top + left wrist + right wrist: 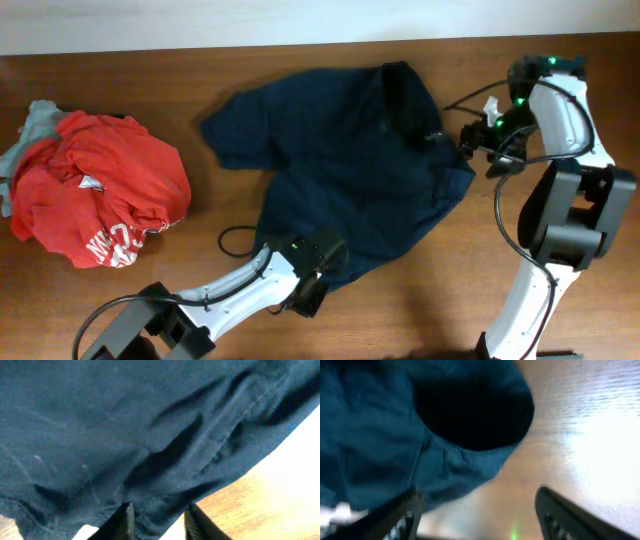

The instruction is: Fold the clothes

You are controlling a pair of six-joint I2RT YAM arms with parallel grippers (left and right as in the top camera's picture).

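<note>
Navy shorts (350, 160) crumpled at centre of table (430, 300). My left gripper (159, 521) straddles lower hem, fingers narrow (pinch unconfirmed, can't tell). Right gripper (480, 497) gapes wide beside shorts' edge, empty. I want both hems pinched squarely before lifting.

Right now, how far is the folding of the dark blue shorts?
Done: nothing yet; the shorts lie spread and rumpled, with no neat fold. In hand: the left claw straddles their near hem, whether gripping is unclear; the right claw stands open at their right edge. Left: every fold.
</note>
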